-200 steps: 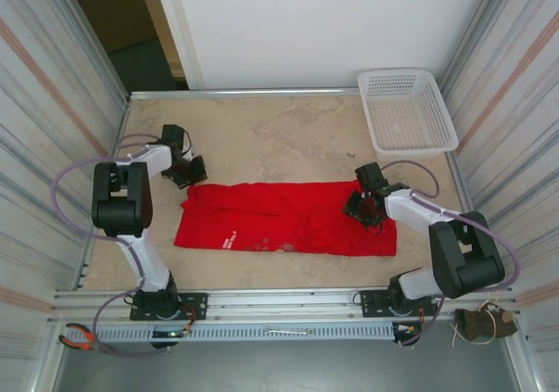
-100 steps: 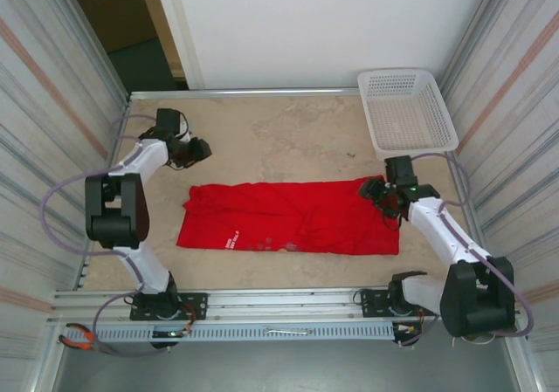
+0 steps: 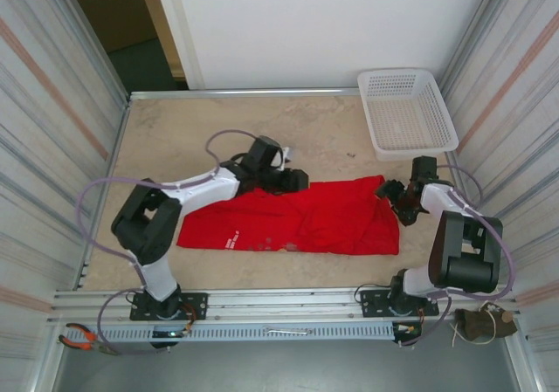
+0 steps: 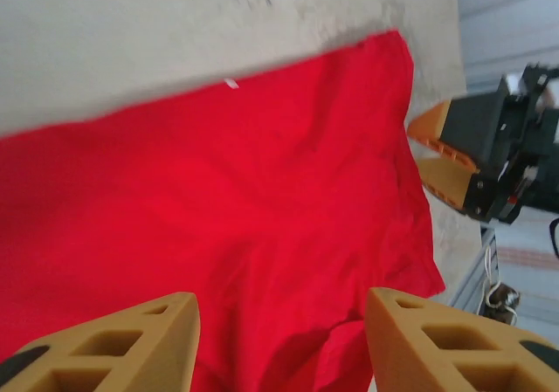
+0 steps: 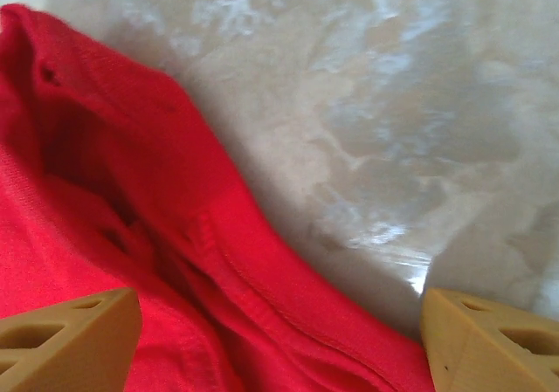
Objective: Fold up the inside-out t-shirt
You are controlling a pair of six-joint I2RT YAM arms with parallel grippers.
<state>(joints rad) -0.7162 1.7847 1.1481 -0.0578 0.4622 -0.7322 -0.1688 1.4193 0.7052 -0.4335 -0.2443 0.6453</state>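
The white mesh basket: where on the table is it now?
In the top external view, the white mesh basket stands at the far right corner of the table, beyond the right gripper and the red t-shirt, apart from both.

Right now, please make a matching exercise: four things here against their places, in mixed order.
1 red t-shirt
2 white mesh basket
3 left end effector
4 right end effector

A far right corner of the table
B over the shirt's far edge
C spread across the table's middle
D at the shirt's right end

Pairs: 1-C; 2-A; 3-B; 4-D
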